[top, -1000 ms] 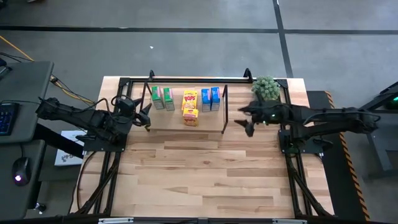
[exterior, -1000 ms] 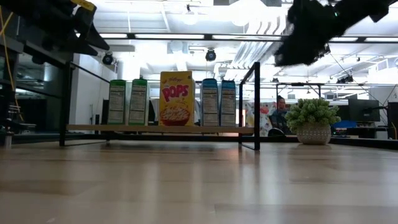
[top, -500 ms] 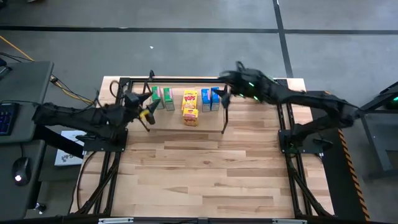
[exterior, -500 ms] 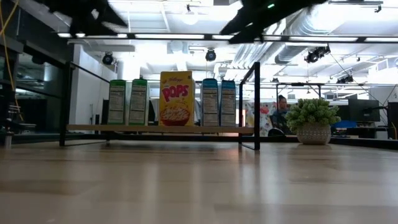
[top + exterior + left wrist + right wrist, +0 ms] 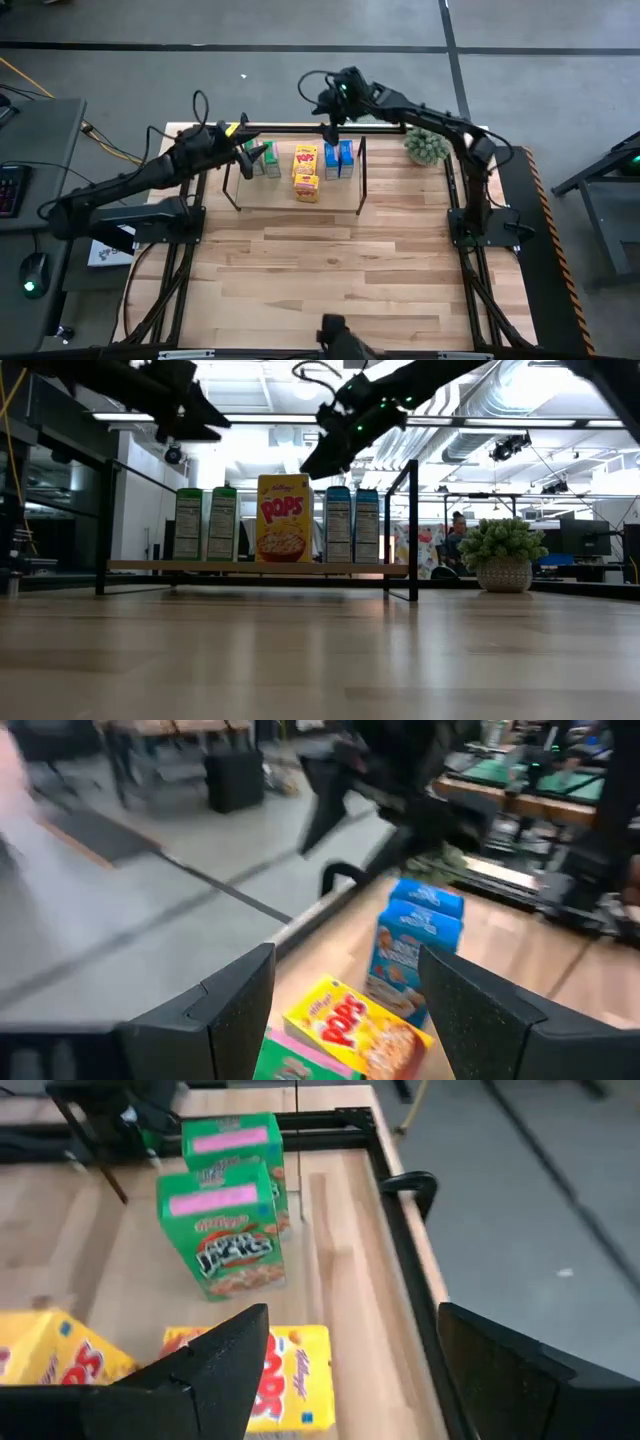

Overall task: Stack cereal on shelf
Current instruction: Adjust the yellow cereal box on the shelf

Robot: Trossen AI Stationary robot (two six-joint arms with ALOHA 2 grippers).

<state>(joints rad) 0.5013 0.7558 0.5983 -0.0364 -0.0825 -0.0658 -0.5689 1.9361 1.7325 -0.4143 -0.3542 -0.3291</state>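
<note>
The cereal [image 5: 306, 163] boxes, except one yellow box lying flat, are standing upright in a row on the shelf [image 5: 361, 176] at upper centre, likely light, stiff and crushable, best gripped across their narrow faces, while the left gripper [image 5: 340, 1010] and right gripper [image 5: 355, 1370] are hovering open above, holding nothing.

You have a pale plank tabletop [image 5: 330, 270] carrying a low rack of thin black metal tubing w/ a light wooden board [image 5: 250, 567], set at the far edge. On the board, upright in a row: 2 green cardboard cereal boxes [image 5: 205, 524], 1 yellow-orange box [image 5: 285, 518] w/ a second lying flat behind it per the high view, 2 blue boxes [image 5: 351, 525]. Beside the rack, directly on the tabletop: a round fuzzy green plant in a pale pot [image 5: 503, 553].
</note>
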